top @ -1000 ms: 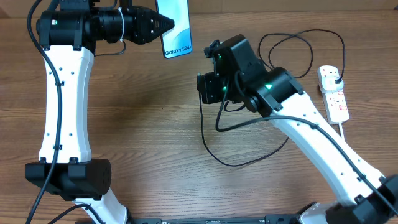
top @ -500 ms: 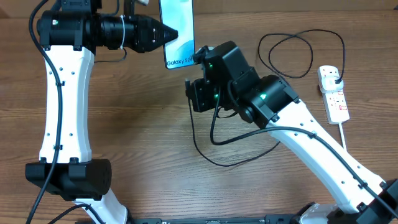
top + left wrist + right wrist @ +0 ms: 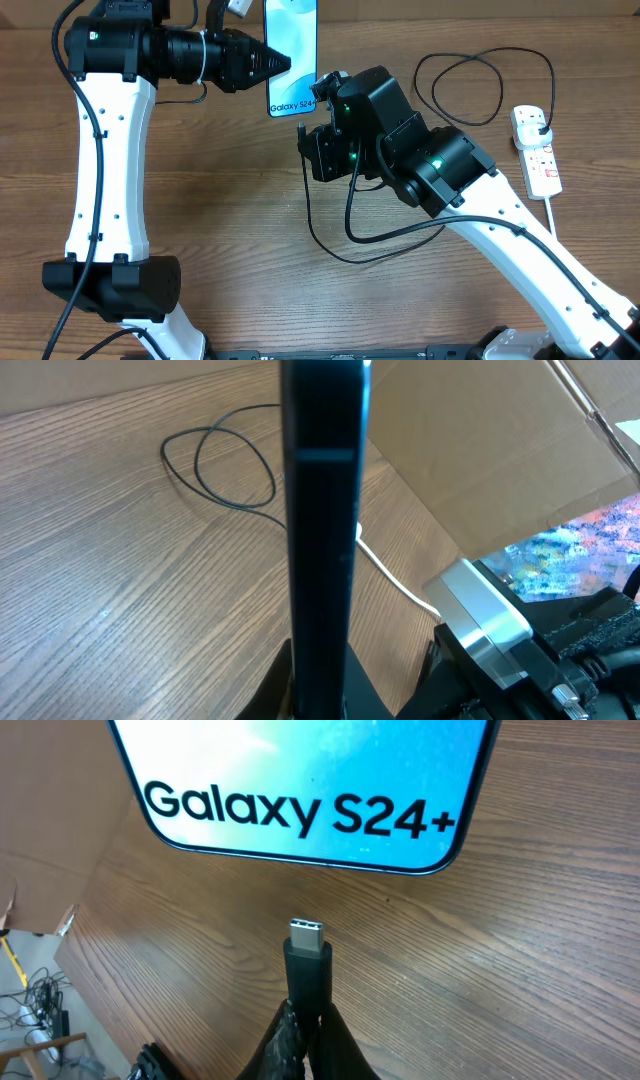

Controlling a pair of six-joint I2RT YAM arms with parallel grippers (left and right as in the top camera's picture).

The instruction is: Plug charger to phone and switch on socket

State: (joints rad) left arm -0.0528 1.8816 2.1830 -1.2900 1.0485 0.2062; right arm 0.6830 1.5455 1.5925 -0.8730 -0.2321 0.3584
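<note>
My left gripper (image 3: 281, 64) is shut on the phone (image 3: 292, 57), held up at the table's back with its blue "Galaxy S24+" screen facing the overhead camera. In the left wrist view the phone (image 3: 322, 530) shows edge-on between the jaws (image 3: 320, 695). My right gripper (image 3: 305, 1020) is shut on the charger's connector (image 3: 306, 952), whose metal tip points at the phone's bottom edge (image 3: 310, 790) with a small gap between them. The black charger cable (image 3: 345, 232) loops over the table to its plug (image 3: 541, 126) in the white socket (image 3: 537, 150) at the right.
The cable forms a loose loop (image 3: 470, 88) at the back right and another under my right arm. The socket's thick white lead (image 3: 553, 215) runs toward the front. A cardboard wall (image 3: 480, 450) stands behind the table.
My left gripper has carried the phone toward the front. My right gripper has moved left and up with the connector, closing in on the phone's bottom edge.
</note>
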